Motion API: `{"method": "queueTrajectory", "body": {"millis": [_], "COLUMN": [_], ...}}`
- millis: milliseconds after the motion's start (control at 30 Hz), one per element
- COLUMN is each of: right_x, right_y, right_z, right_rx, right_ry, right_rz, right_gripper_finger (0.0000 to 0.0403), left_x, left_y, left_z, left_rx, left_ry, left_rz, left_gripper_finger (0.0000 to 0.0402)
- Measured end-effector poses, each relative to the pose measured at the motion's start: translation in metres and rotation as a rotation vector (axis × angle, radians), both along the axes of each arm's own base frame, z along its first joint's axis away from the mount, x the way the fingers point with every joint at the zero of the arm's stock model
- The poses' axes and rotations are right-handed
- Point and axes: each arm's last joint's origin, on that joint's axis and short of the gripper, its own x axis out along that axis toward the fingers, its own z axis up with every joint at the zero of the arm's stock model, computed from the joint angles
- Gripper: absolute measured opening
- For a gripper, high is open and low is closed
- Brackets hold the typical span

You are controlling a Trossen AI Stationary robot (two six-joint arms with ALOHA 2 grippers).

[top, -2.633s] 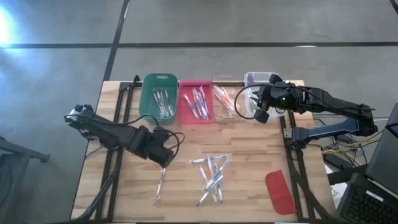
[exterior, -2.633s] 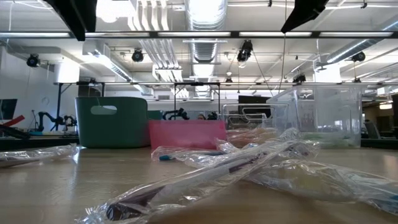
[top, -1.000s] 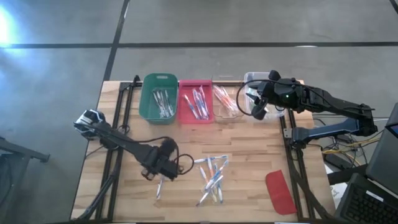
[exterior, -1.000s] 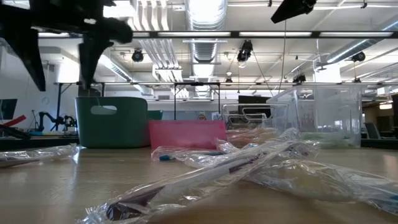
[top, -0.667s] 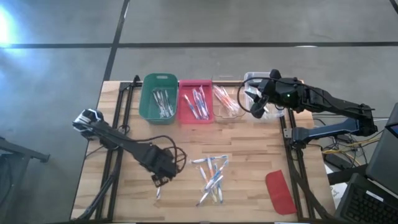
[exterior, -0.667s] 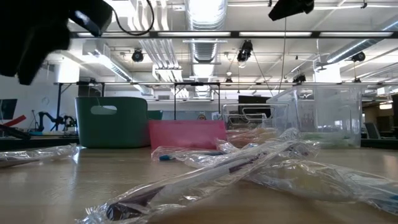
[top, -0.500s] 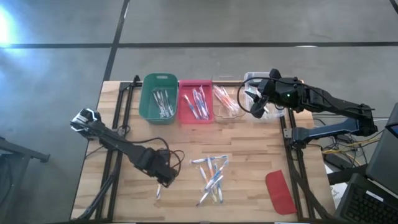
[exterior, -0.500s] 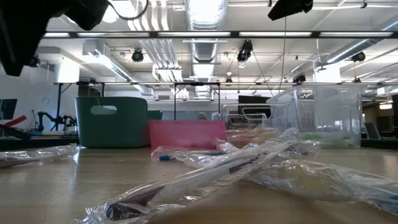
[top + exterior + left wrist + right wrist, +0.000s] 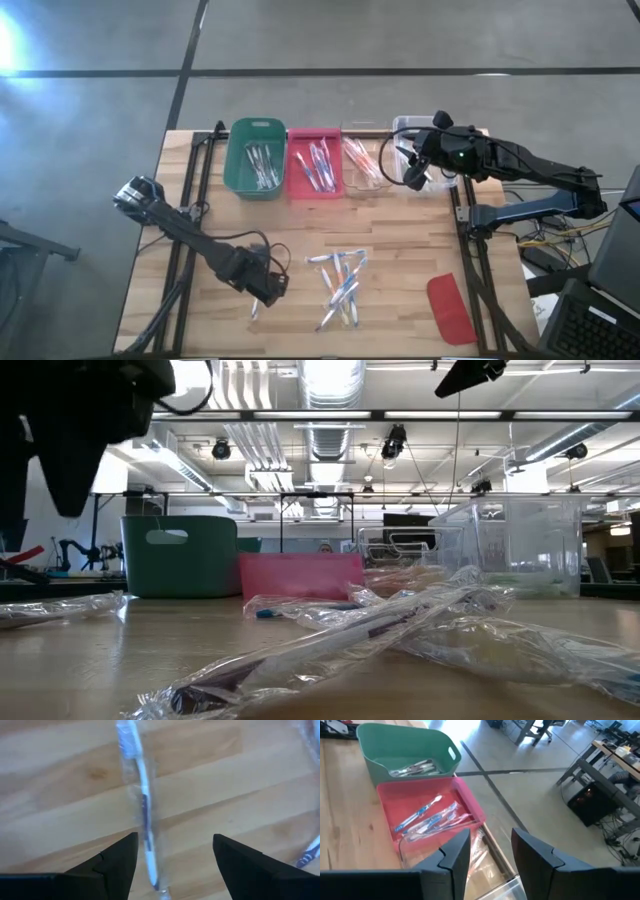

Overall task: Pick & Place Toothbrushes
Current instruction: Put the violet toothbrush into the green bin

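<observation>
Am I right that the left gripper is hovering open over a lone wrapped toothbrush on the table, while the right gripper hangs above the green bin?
Not quite. The left gripper does hover open over the lone wrapped toothbrush, but the high view shows the right gripper at the clear bins on the row's right end, not above the green bin.

In the high view the left gripper [image 9: 268, 292] covers part of the wrapped, blue-accented toothbrush [image 9: 254, 309] near the wooden table's [image 9: 400, 255] front edge. The clear plastic bin's [image 9: 470, 870] contents are blurred, and its far end is cut off behind the right gripper [image 9: 490, 851].
</observation>
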Motion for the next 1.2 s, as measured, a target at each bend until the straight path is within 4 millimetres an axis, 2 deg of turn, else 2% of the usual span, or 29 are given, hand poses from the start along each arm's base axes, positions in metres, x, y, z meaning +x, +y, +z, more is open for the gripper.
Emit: {"method": "queueTrajectory", "body": {"millis": [367,633,933,1200], "right_x": [-0.001,-0.001,-0.001,-0.001], "right_y": [0.0,0.0,0.0,0.0], "right_z": [-0.002,-0.002,-0.002,-0.002], "right_rx": [0.006,0.005,0.003,-0.01], "right_ry": [0.019,0.018,0.019,0.028], "right_rz": [-0.001,-0.001,0.0,0.008], "right_gripper_finger": [0.0172,0.0187,0.0162,0.0128], "left_x": [-0.01,-0.014,-0.022,-0.027], "left_y": [0.004,0.007,0.013,0.016], "left_z": [-0.037,-0.053,-0.071,-0.077], "left_rx": [-0.045,-0.065,-0.058,-0.052], "left_ry": [0.034,0.031,0.055,0.07], "left_rz": [0.01,-0.001,-0.017,-0.035], "left_gripper_finger": [0.0261,0.0261,0.0258,0.0198]}}
